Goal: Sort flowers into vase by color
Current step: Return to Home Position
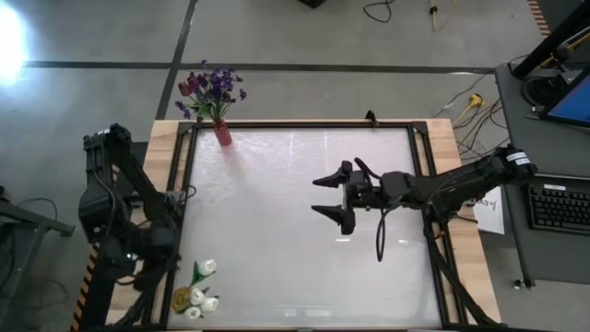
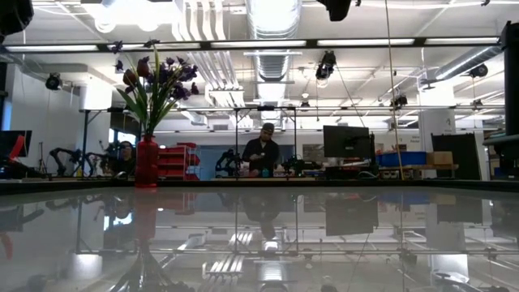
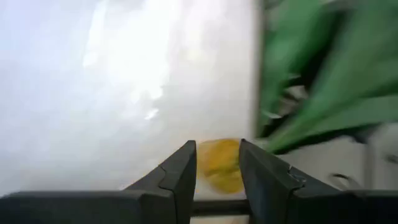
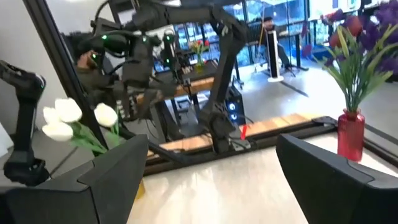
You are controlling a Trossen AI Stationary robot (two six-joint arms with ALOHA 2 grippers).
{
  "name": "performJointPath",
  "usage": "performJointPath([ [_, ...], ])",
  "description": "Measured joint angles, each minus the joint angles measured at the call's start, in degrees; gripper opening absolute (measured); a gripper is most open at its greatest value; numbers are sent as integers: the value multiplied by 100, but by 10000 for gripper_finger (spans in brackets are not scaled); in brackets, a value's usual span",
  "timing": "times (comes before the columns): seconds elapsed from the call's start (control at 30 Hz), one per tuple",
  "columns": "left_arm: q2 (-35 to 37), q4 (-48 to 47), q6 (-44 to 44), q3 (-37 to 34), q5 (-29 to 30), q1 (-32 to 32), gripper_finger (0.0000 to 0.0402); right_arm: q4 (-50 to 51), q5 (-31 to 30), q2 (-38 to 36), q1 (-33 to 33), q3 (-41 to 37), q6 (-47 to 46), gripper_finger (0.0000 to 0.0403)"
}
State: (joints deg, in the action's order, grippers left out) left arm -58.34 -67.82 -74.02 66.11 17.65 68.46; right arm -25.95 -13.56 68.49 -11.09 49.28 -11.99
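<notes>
The white glossy desk [image 1: 304, 277], framed by a wooden rim, carries two vases along its left side, one in each corner. The dark right arm [image 1: 433, 189] reaches in from the right edge to the middle of the desk. The right jaws are spread wide and hold nothing, well apart from both vases and all the flowers.

The dark left arm [image 1: 115, 212] is folded beside the left edge, near the front corner. The left jaws stand a narrow gap apart with nothing clamped. The left wrist view shows yellow through that gap, close ahead, with green leaves beside it.

The slim red vase [image 1: 222, 136] stands upright at the far left corner. It holds the small purple blossoms [image 1: 219, 85] and the dark red tulip [image 1: 187, 88] on green stems. The small yellow vase [image 1: 182, 297] sits at the near left corner, just beside the left arm. It holds the white tulip buds [image 1: 208, 267], which lean out over the desk.

A white sheet [image 1: 489, 207] at the right rim bears marks too small to read.
</notes>
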Motion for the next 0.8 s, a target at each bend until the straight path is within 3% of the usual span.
performJointPath([
  [0.17,76,-1258,-877,-192,150,-1,99,357,0,0,12,0,-1,349],
  [0.3,212,-1462,-1178,-587,734,-18,87,667,-1,0,42,0,-1,349],
  [0.4,328,-1142,-1174,-888,1263,-214,78,790,0,0,97,0,6,343],
  [0.6,658,-736,-874,-1471,1722,-1043,76,806,-1,0,224,-4,189,329],
  [0.8,1049,934,661,-2318,1893,-2082,76,809,2,0,251,-4,303,326],
])
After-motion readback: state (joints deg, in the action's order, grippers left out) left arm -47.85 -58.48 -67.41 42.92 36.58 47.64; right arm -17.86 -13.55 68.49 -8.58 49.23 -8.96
